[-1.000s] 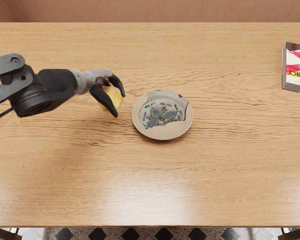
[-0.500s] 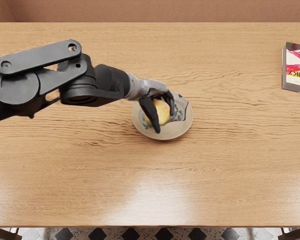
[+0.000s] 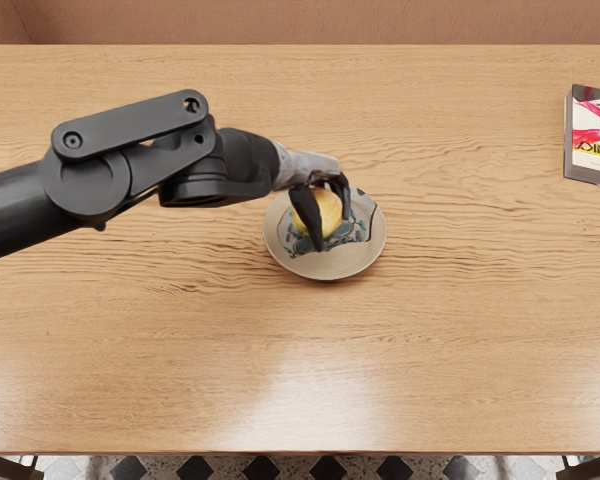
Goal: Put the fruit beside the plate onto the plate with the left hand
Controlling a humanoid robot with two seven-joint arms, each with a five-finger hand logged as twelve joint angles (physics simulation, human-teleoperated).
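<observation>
Head view, largest first. Wooden tabletop (image 3: 280,350) across the whole frame. Reaching in from the left edge and stretched far toward the middle, the dark left arm (image 3: 130,170). At the far right edge, well apart from the work, a book (image 3: 592,135); no likely part in any trouble. Near the centre, a round patterned plate (image 3: 365,255) with a shallow rim. Over the middle of that plate, the left hand (image 3: 318,196), closed around the yellow fruit (image 3: 327,210), with dark fingers (image 3: 306,220) wrapped down its front and sides. Impossible to tell whether the fruit is resting on the plate or held just above it: underside hidden by the fingers. No right hand in view.

Probably at the point of setting down and letting go, so most of the risk lies in the release.

- Letting go with height to spare: likely a bounce or a roll, with only a shallow rim to stop a round fruit.
- Releasing off-centre, toward the rim: a short path off the plate and back onto the tabletop.
- Opening unevenly, one finger trailing: a sideways nudge, enough to start a roll.
- Pulling back low toward the left: fingertips liable to catch the rim and shove or tip the plate, or to drag the fruit along.

Safer, by this reading: lower until contact, open all fingers together, lift clear before retreating.
</observation>
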